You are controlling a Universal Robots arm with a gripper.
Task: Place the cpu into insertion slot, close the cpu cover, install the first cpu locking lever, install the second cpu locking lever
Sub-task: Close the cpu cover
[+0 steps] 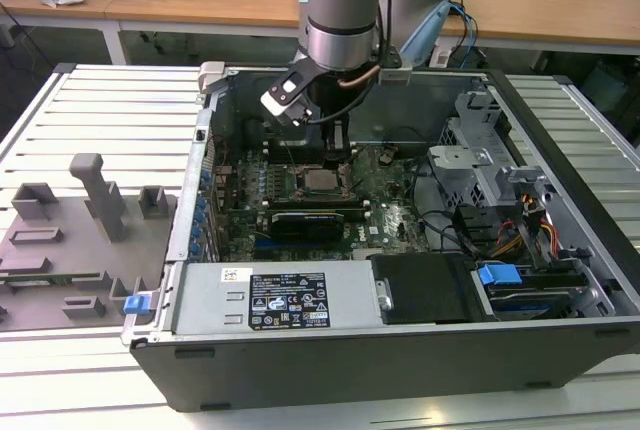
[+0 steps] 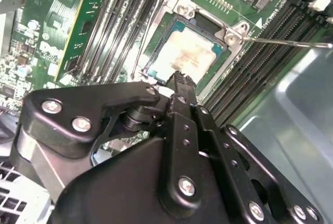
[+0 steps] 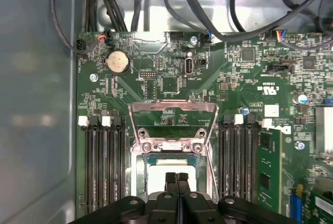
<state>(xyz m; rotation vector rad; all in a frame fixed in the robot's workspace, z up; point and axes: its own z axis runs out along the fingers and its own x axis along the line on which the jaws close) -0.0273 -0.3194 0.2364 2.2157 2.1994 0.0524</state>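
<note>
Exterior view: open computer case point(image 1: 300, 370) lies on the slatted worktop point(image 1: 110, 100), with the power supply point(image 1: 280, 300) along its near wall. Beyond that, the arm reaches down to the board.

First wrist view: pincer point(image 3: 177, 176) narrow, fingertips pressed together with nothing between them, tips right over the cpu point(image 3: 156, 171). Cpu lies flat in the insertion slot point(image 3: 138, 166). Behind it, cpu cover point(image 3: 173, 106) is swung up, open.

Second wrist view: one locking lever point(image 2: 286, 41) stands clear of the board.
</note>
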